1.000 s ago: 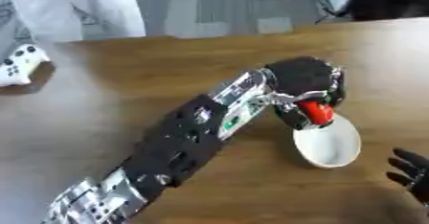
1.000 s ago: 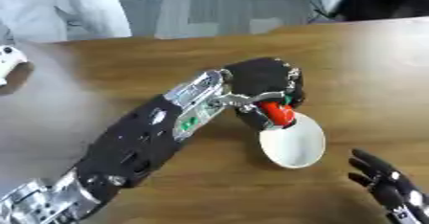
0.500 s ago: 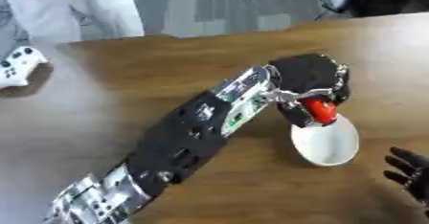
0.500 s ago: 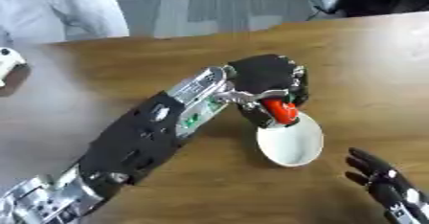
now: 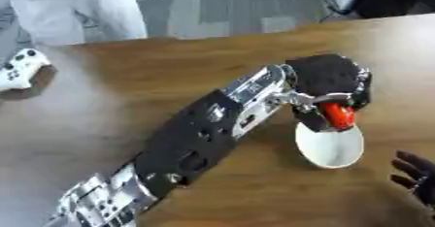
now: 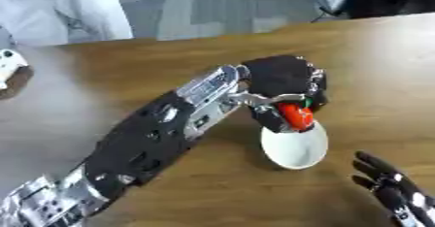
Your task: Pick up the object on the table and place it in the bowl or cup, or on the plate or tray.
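Note:
My left arm reaches across the wooden table from the lower left, and my left hand (image 5: 327, 78) is curled round a small red object (image 5: 337, 115). That object hangs at the far rim of a white bowl (image 5: 331, 148), just above its upper edge. In the right eye view the red object (image 6: 297, 116) and the bowl (image 6: 295, 148) appear the same way. A bit of green shows beside the red object. My right hand (image 6: 393, 186) rests at the lower right corner, fingers straight and spread, apart from the bowl.
A white game controller (image 5: 19, 68) lies at the table's far left edge. A person in white clothing stands beyond the far edge. Bare wooden tabletop (image 5: 153, 75) spreads to the left of my arm.
My left hand has carried the red object slightly up and right, closer over the bowl's rim. The right hand stays at the lower right corner.

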Available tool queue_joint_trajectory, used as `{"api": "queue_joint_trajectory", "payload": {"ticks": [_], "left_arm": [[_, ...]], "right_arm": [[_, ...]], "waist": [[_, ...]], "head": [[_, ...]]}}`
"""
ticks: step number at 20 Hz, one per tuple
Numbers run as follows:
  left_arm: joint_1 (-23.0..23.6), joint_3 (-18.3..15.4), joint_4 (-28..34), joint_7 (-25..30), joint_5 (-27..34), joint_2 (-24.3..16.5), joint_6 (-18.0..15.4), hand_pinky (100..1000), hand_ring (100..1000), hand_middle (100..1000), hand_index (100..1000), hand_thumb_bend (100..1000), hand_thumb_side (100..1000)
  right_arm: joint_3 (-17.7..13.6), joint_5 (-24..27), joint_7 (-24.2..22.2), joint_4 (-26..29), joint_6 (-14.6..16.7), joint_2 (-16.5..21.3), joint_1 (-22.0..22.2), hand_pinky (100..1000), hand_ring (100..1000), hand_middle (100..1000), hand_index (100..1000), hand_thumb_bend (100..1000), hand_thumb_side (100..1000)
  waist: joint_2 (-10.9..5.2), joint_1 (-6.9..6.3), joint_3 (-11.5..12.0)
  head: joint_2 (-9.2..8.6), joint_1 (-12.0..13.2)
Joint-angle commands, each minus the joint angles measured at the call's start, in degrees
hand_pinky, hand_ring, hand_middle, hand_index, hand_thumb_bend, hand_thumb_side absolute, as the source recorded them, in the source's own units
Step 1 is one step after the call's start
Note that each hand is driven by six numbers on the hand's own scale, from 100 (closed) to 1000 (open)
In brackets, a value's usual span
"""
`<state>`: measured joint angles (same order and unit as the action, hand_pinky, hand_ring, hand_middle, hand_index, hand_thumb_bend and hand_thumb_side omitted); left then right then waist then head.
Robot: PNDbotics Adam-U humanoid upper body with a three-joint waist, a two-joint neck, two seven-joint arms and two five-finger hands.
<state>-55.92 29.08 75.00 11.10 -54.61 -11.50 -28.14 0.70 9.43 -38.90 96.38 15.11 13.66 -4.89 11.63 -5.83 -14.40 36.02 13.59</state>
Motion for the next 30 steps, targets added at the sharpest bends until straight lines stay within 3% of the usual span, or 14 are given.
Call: {"api": "queue_joint_trajectory", "payload": {"ticks": [1,4,8,20,22,23,24,25,27,28,29,30], "left_arm": [[-1.32,0.47,2.37,1.15,1.47,0.10,-0.13,100,100,100,195,214,100],[-1.28,0.85,3.03,1.99,2.14,0.16,-0.15,100,100,100,200,229,100],[-1.16,0.63,3.06,2.47,2.51,-0.10,-0.44,124,124,121,272,359,125],[-1.10,-0.17,1.50,2.00,1.01,-0.87,-1.14,132,131,134,282,331,122],[-1.12,-0.29,1.29,1.82,0.87,-0.89,-1.26,160,159,176,310,398,124],[-1.13,-0.36,1.24,1.68,0.76,-0.91,-1.41,256,265,262,368,474,121],[-1.13,-0.42,1.20,1.52,0.65,-0.94,-1.65,256,265,262,368,474,121],[-1.14,-0.50,1.20,1.32,0.58,-0.94,-1.90,401,410,405,487,554,271],[-1.16,-0.68,1.28,0.67,0.63,-0.97,-2.60,554,554,557,648,635,538],[-1.15,-0.75,1.30,0.31,0.73,-1.01,-2.95,544,541,544,634,628,522],[-1.14,-0.82,1.26,0.00,0.80,-1.04,-3.22,633,661,660,743,704,677],[-1.12,-0.89,1.22,-0.36,0.89,-1.05,-3.46,671,726,720,788,739,752]], "right_arm": [[-0.75,-0.80,0.65,-0.15,0.99,0.79,-0.44,951,1000,1000,1000,100,694],[-0.91,-1.11,0.94,-0.62,1.51,0.80,-0.48,951,1000,1000,1000,100,691],[-0.94,-1.26,0.99,-0.91,1.84,0.75,-0.49,951,1000,1000,1000,100,690],[-0.91,-1.46,0.86,-1.04,2.20,0.63,-0.39,950,1000,1000,1000,100,687],[-0.88,-1.43,0.81,-1.04,2.23,0.63,-0.40,950,1000,1000,1000,100,687],[-0.87,-1.42,0.79,-1.04,2.24,0.63,-0.40,949,1000,1000,1000,100,686],[-0.87,-1.42,0.77,-1.05,2.26,0.63,-0.38,949,1000,1000,1000,100,686],[-0.86,-1.43,0.76,-1.06,2.28,0.62,-0.37,949,1000,1000,1000,100,686],[-0.85,-1.43,0.71,-1.08,2.32,0.61,-0.35,949,1000,1000,1000,100,685],[-0.84,-1.44,0.69,-1.09,2.33,0.61,-0.34,949,1000,1000,1000,100,686],[-0.84,-1.45,0.67,-1.10,2.35,0.61,-0.32,949,1000,1000,1000,100,685],[-0.84,-1.47,0.65,-1.11,2.37,0.62,-0.30,949,1000,1000,1000,100,685]], "waist": [[-1.11,0.54,0.02],[-1.19,0.61,0.06],[-1.15,0.74,0.13],[-0.74,0.99,0.40],[-0.70,1.05,0.40],[-0.68,1.07,0.42],[-0.66,1.10,0.43],[-0.64,1.12,0.45],[-0.62,1.16,0.49],[-0.61,1.18,0.52],[-0.61,1.19,0.55],[-0.60,1.21,0.60]], "head": [[0.16,-0.22],[0.28,-0.17],[0.20,-0.09],[-0.25,0.35],[-0.39,0.45],[-0.46,0.50],[-0.52,0.52],[-0.56,0.53],[-0.58,0.53],[-0.58,0.51],[-0.57,0.50],[-0.55,0.50]]}}
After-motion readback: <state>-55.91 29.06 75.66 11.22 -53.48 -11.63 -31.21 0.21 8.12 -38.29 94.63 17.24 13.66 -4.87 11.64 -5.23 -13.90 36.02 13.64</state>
